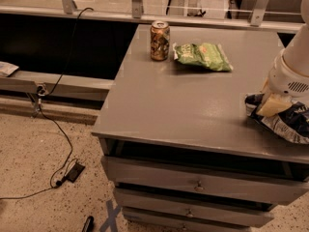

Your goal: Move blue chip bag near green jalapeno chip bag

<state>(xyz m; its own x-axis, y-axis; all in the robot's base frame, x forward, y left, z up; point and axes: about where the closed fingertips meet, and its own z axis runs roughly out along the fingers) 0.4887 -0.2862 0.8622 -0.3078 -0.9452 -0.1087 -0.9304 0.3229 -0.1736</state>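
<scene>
The blue chip bag [285, 122], crumpled dark navy foil with white print, lies at the table's right edge near the front. My gripper [273, 106] hangs from the white arm [292, 74] and is down in the bag's top left part, touching it. The green jalapeno chip bag [203, 56] lies flat at the back middle of the table, far from the blue bag.
A brown-gold drink can [160, 40] stands just left of the green bag. The grey table [183, 105] has drawers below its front edge. A metal rail runs behind it. A black cable [53, 144] lies on the speckled floor to the left.
</scene>
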